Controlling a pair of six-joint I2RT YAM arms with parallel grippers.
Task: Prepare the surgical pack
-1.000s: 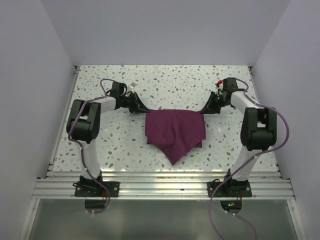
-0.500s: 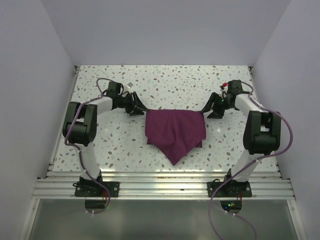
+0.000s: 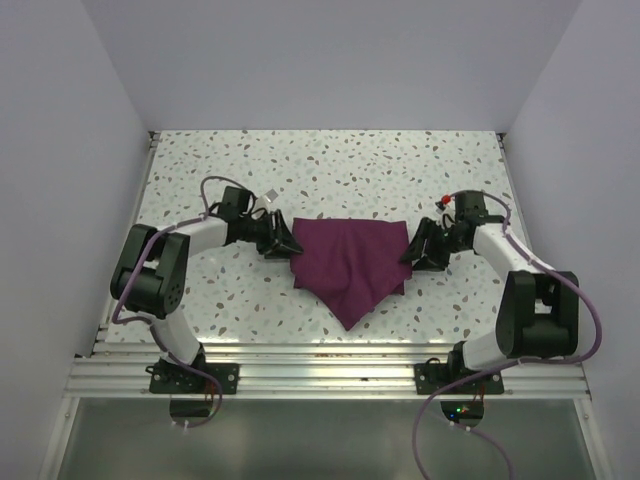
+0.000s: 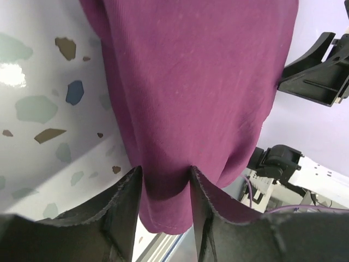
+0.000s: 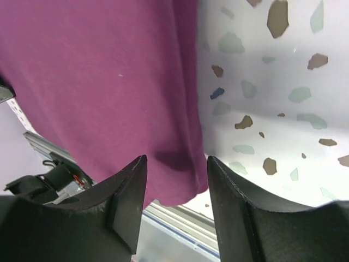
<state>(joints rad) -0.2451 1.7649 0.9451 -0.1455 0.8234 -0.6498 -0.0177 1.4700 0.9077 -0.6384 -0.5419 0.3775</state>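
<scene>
The speckled table [image 3: 330, 160] carries the purple cloth [image 3: 350, 262], which lies folded at mid-table with its far edge straight and one point toward the arm bases. The left fingers [image 4: 120, 213] stand spread at its left edge, and the right fingers [image 5: 122, 196] stand spread at its right edge. Neither pair pinches fabric. The step is probably a regrasp: lower both pairs evenly, close on matching edges, and lift together. No container is in view.

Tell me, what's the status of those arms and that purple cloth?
Left gripper open, right gripper open, at opposite edges. Cloth folded, lying flat, unheld. No obstruction seen.
</scene>
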